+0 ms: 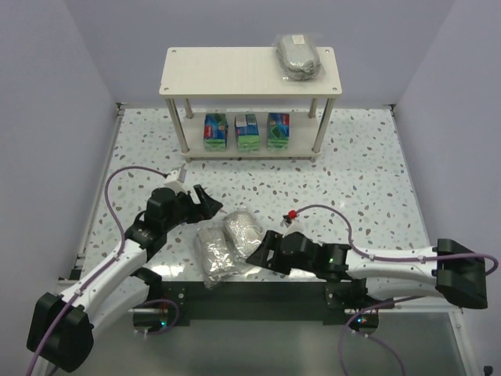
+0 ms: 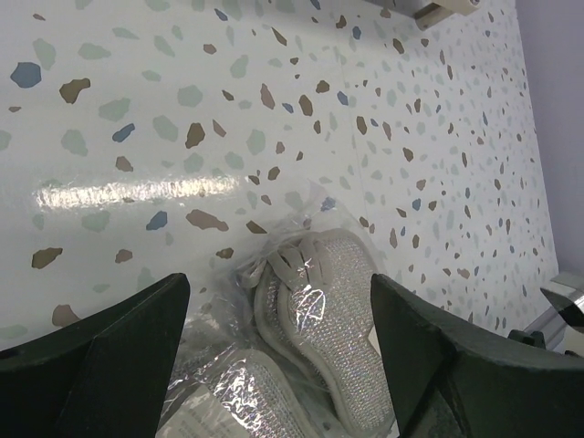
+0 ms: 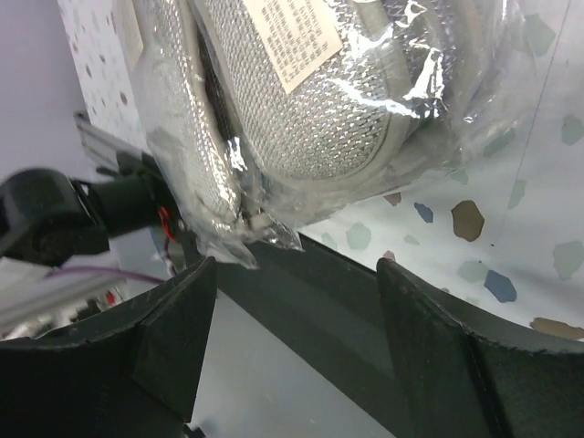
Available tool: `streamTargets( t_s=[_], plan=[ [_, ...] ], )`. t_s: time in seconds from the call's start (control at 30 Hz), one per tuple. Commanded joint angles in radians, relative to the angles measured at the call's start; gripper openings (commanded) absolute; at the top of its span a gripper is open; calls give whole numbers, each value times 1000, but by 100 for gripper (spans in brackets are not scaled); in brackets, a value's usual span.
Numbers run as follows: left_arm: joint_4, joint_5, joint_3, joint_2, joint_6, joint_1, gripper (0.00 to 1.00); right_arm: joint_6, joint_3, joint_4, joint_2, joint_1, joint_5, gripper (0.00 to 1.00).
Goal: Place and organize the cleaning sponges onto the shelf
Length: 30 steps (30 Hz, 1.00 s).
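The speckled table is the widest thing under me, and its near edge is my first worry. Two grey wrapped sponges lie there side by side, touching, and the nearer bundle has its wrap over the dark front strip. A nudge toward my bases could slide it off. The shelf stands well apart at the far side, so carrying anything there means a long reach, and a bump on a leg or the top board could shake what is already shelved. The top bundle lies near the right end of the upper board, and I judge it the easiest to knock down. The farther bundle on the table lies roughly between my two grippers. Its clear wrap looks slack, so I may catch only plastic and have the pack swing or slip out. Three small printed packs stand in a row on the lower tier, likely to topple if brushed. My left gripper is poised at the farther bundle, fingers spread with nothing pinched. My right gripper sits low by the farther bundle, fingers also spread and empty; closing both at once could tug the touching wraps against each other
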Motion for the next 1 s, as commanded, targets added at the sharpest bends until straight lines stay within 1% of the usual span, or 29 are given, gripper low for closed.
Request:
streamTargets(
  t_s=[0.0,0.07,0.17,0.3,0.4,0.43,0.5,0.53,0.6,0.63,0.7,0.73,0.8,0.83,0.97],
  plan=[
    [43,4,20,-32,8,-5,86,180,-15,112,25,56,212,74],
    [36,1,14,-49,8,-5,86,243,-34,152,36,80,298,74],
    [24,-3,9,-62,8,-5,86,312,-38,181,80,88,358,73],
    [17,-5,6,-73,10,-5,86,410,-43,198,175,90,398,70],
    [17,-8,-3,-90,10,-5,86,476,-44,203,214,90,450,66],
    [17,-8,-5,-93,7,-5,86,488,-55,230,234,90,466,61],
    [17,-5,-15,-104,2,-5,86,516,-58,244,246,91,499,56],
    [-18,-5,-17,-110,2,-5,86,521,-63,264,261,91,519,52],
    [-26,-6,-21,-116,2,-5,86,524,-61,272,275,91,532,47],
    [-30,-8,-20,-124,2,-5,86,530,-67,279,284,91,533,38],
    [-35,-6,-25,-131,2,-5,86,541,-78,291,289,91,530,27],
    [-41,-8,-26,-139,2,-5,86,547,-95,299,289,91,526,17],
    [-44,-8,-29,-145,2,-5,86,553,-113,298,269,91,522,8],
    [-49,-9,-29,-153,2,-5,86,551,-132,301,254,91,518,0],
    [-65,-11,-18,-168,1,-5,86,443,-144,288,136,91,492,0]
  ],
)
